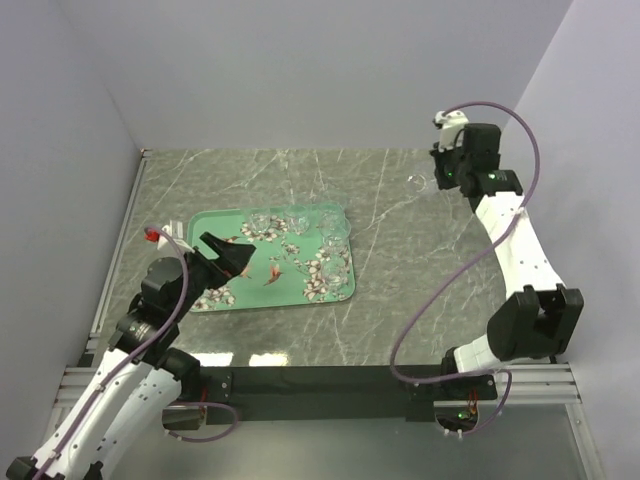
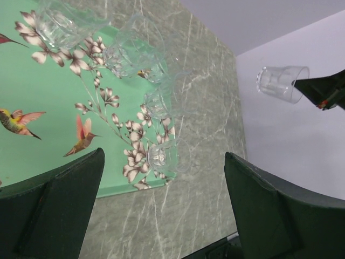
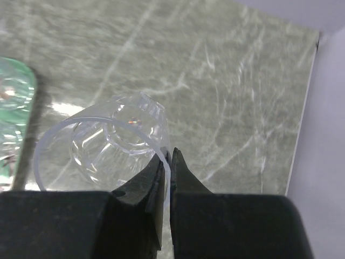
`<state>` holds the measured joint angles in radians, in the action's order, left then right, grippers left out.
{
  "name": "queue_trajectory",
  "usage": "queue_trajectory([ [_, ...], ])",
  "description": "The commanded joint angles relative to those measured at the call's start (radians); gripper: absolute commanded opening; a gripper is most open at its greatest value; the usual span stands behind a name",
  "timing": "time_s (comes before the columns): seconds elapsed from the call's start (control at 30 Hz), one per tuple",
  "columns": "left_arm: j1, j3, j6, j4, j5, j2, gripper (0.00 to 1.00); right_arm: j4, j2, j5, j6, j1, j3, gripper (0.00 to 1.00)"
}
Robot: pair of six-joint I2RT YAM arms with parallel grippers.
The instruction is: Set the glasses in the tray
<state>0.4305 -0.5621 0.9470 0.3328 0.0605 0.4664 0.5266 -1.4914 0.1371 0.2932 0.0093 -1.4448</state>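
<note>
Our right jaws pinch the rim of one glass point(image 3: 108, 145), held on its side over the worktop point(image 3: 232, 81), the tray point(image 2: 43, 81) well to their left. Our left jaws gape wide; five glasses point(image 2: 132, 56) stand in the tray just beyond them.

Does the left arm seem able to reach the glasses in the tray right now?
Probably yes: the left pincer hangs open over the tray, and nothing stands between it and the glasses.
</note>
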Motion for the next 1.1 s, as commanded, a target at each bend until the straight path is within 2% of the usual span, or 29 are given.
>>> queue_trajectory([
  [0.0, -0.003, -0.051, -0.016, -0.087, -0.053, 0.043, 0.99, -0.05, 0.097, -0.056, 0.027, 0.113, 0.017, 0.0],
  [0.17, -0.003, -0.085, -0.036, -0.109, -0.086, 0.104, 0.99, -0.037, 0.161, -0.102, 0.04, 0.245, -0.008, 0.0],
  [0.47, -0.003, -0.114, -0.062, -0.21, -0.139, 0.184, 0.99, -0.019, 0.164, -0.228, 0.024, 0.464, -0.037, 0.0],
  [0.73, 0.016, -0.188, -0.065, -0.301, -0.183, 0.311, 0.99, -0.079, 0.151, -0.358, 0.018, 0.593, -0.012, 0.0],
  [0.97, 0.146, -0.285, -0.074, -0.36, -0.065, 0.469, 0.99, -0.155, 0.137, -0.519, -0.044, 0.664, 0.017, 0.0],
  [1.07, 0.215, -0.341, -0.089, -0.38, -0.022, 0.544, 0.99, -0.175, 0.135, -0.537, -0.069, 0.679, 0.026, 0.0],
])
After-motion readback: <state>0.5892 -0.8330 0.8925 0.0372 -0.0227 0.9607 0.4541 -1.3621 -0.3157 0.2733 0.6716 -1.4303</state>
